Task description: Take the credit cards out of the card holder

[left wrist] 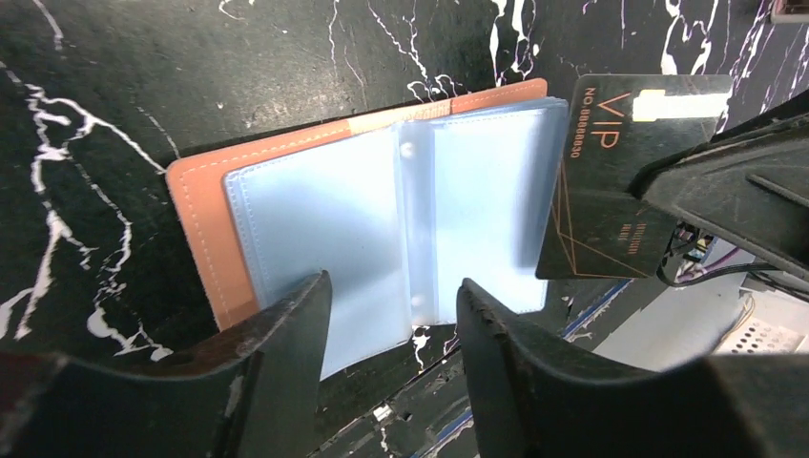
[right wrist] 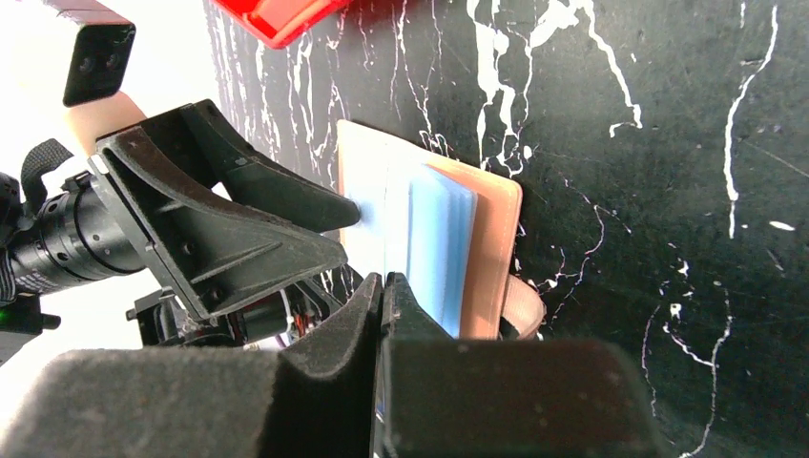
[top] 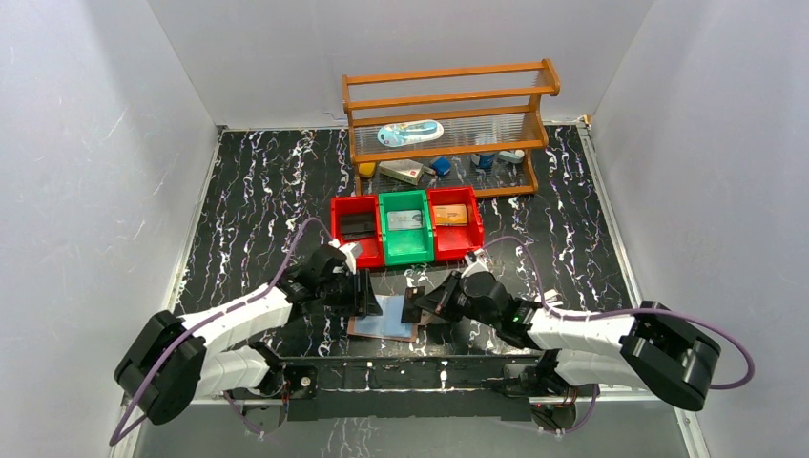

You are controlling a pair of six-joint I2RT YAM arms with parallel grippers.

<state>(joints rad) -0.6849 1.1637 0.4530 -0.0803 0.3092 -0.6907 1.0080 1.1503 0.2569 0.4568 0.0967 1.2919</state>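
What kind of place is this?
Probably a robot-testing booth: plain white walls box in a black marbled table, two robot arms are bolted along its near edge, and a wooden rack and coloured bins are set out like props.

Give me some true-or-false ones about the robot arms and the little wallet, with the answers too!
1. The card holder lies open on the table. True.
2. The right gripper is pinching a black card that says VIP. True.
3. The left gripper is holding a card too. False: its fingers are spread open and empty, over the card holder's clear sleeves.
4. The green bin is at the left end of the row. False: it sits in the middle, with red bins on both sides.
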